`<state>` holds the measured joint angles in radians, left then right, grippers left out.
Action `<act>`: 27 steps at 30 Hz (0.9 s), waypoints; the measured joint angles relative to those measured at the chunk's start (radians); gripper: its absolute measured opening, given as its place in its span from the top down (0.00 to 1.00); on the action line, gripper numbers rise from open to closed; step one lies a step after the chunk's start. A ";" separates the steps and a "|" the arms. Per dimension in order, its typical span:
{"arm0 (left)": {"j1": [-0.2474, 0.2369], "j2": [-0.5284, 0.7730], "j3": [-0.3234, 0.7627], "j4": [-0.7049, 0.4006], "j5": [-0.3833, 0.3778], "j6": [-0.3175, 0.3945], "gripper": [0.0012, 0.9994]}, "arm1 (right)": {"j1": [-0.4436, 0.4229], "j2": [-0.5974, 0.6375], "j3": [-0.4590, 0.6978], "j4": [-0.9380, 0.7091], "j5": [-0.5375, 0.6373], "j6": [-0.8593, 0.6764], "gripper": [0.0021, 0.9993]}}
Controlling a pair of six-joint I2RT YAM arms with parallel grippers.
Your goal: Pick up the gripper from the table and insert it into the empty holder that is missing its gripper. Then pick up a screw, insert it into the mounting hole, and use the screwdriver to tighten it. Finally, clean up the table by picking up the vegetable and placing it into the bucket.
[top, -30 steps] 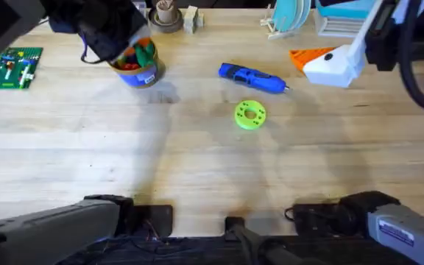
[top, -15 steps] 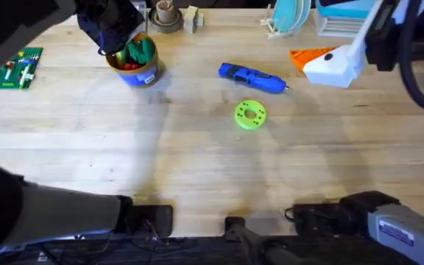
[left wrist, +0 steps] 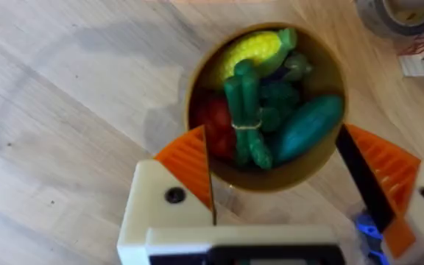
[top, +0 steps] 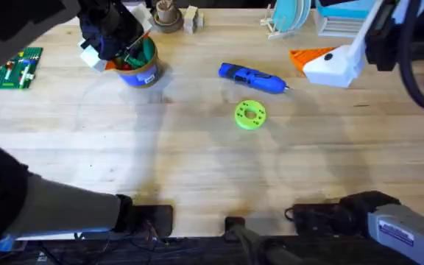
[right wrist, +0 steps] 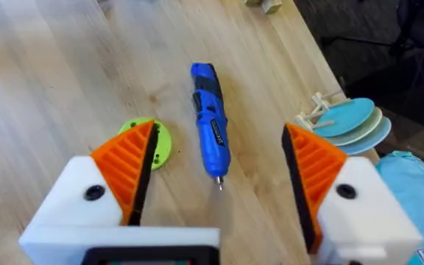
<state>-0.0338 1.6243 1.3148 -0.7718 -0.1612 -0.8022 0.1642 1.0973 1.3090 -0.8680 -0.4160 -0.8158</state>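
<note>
My left gripper (left wrist: pixel 278 184) hangs wide open and empty over the bucket (left wrist: pixel 265 180) near the table's (top: pixel 212 169) far left corner; a dark green vegetable (left wrist: pixel 308 129) lies inside. Risk: a low finger catches the rim and tips it. My right gripper (right wrist: pixel 219 173), open and empty, sits above the screwdriver (right wrist: pixel 210 118).

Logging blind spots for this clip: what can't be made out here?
- Bucket, overhead: left claw and arm cover its far-left rim.
- Bucket floor, left wrist: toys piled in the bucket hide it.
- Right claw, overhead: the far finger is out of frame, past the top edge.
</note>
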 joint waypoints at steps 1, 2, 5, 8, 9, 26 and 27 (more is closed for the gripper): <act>0.000 -0.005 0.000 -0.018 0.000 0.003 0.02 | 0.000 0.000 0.000 0.000 0.000 0.000 0.01; 0.000 -0.015 0.000 -0.042 0.000 0.012 0.01 | 0.000 0.000 0.000 0.000 0.000 0.000 0.01; 0.000 -0.058 0.000 -0.111 0.000 0.053 0.00 | 0.000 0.000 0.000 -0.003 0.000 0.005 0.01; 0.000 -0.130 0.000 -0.170 0.011 0.128 0.00 | 0.000 -0.001 0.000 -0.004 0.000 0.034 0.01; 0.000 -0.154 0.000 -0.181 0.018 0.156 0.00 | 0.000 -0.001 0.000 -0.005 0.000 0.049 0.01; 0.000 -0.529 0.001 -0.246 0.543 0.719 0.64 | 0.000 -0.100 0.000 -0.146 0.000 0.158 0.00; 0.000 -0.541 0.002 -0.246 0.553 0.728 0.80 | 0.000 -0.100 0.000 -0.151 0.000 0.158 0.01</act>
<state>-0.0341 1.0837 1.3163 -1.0180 0.3916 -0.0746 0.1642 0.9977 1.3090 -1.0193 -0.4164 -0.6575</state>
